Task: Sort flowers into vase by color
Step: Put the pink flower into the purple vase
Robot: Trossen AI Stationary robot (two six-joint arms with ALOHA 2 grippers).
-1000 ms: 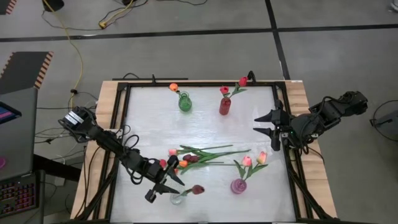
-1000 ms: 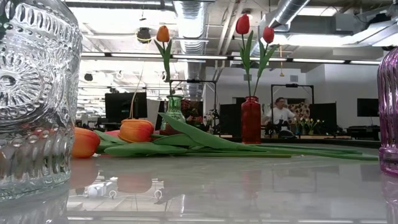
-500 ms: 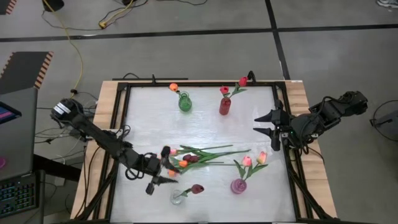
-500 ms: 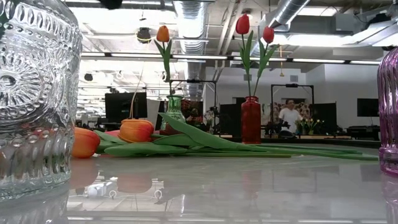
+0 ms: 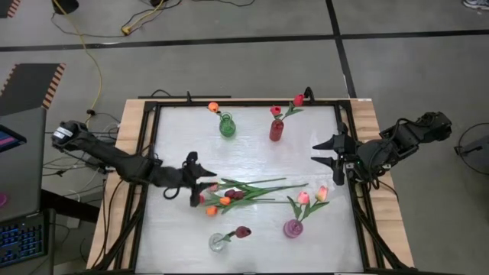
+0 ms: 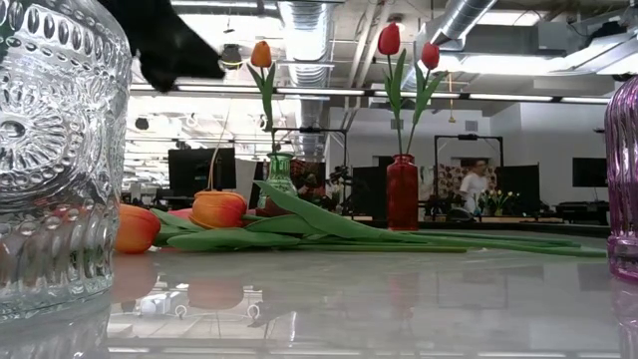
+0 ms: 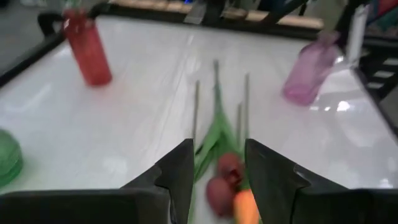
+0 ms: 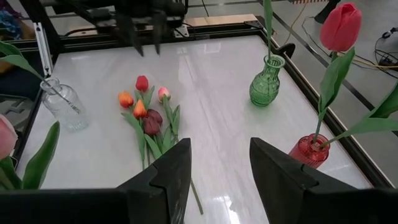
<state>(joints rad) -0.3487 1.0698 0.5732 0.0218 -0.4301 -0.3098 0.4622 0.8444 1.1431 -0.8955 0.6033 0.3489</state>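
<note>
Loose flowers [image 5: 237, 191] lie in a pile on the white table, heads toward the left: orange, red, pink and maroon [image 7: 224, 177], stems running right. My left gripper [image 5: 200, 186] hovers open just left of the heads, slanting down at them [image 7: 214, 186], and shows dark at the top of the low view [image 6: 164, 40]. My right gripper [image 5: 325, 151] waits open at the table's right edge. A green vase [image 5: 227, 126] holds an orange flower, a red vase [image 5: 276, 130] red ones, a purple vase [image 5: 293, 228] pink ones, and a clear vase [image 5: 218, 242] a maroon one.
A black frame [image 5: 149, 153] runs round the table. The green and red vases stand near the far edge, the clear and purple vases near the near edge. Bare tabletop [image 5: 252, 156] lies between the far vases and the pile. A person [image 6: 476, 184] stands in the room beyond.
My left gripper has gone from beside the clear vase toward the table's far edge, to the left of the pile's heads. It has swung round from pointing toward the near right to pointing right. The flowers, the vases and my right arm have kept still.
</note>
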